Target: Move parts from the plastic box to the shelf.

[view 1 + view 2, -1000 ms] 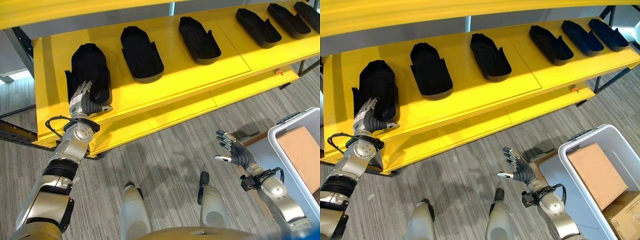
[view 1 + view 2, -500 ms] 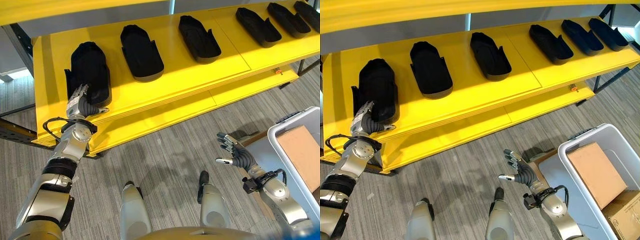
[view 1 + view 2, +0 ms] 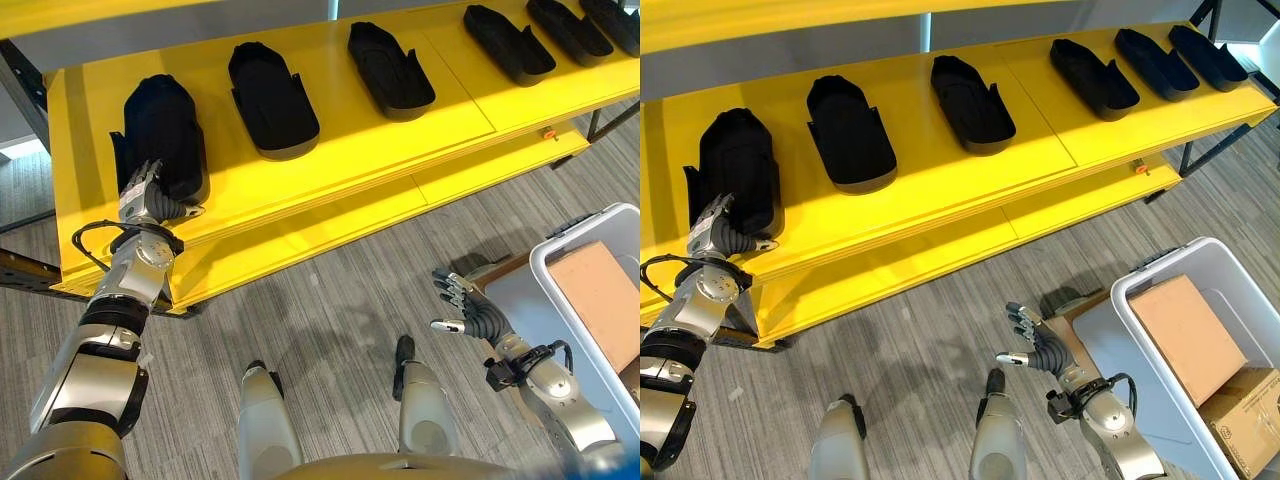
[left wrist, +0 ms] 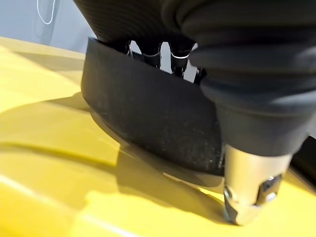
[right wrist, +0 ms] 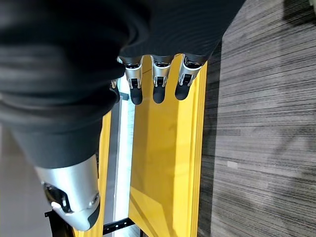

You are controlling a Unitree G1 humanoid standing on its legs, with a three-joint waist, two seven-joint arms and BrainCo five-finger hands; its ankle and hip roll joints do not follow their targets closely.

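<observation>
Shelf (image 3: 330, 160) carries a row of black parts; bare yellow gaps lie between them and along the front edge. Left robot hand (image 3: 148, 195) sits against the leftmost part (image 3: 160, 130). Right robot hand (image 3: 470, 312) hangs over open floor (image 3: 330, 310), plastic box (image 3: 590, 340) just beside.

The left robot hand (image 3: 150, 200) has slid back toward the shelf's (image 3: 330, 165) front edge. Its fingers now rest against the near end of the leftmost black part (image 3: 160, 125).

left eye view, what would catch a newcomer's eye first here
The bright yellow shelf carrying a row of black moulded parts. The left hand rests at the near end of the leftmost part, fingers against it. The right hand hangs open over grey floor beside the white plastic box.
</observation>
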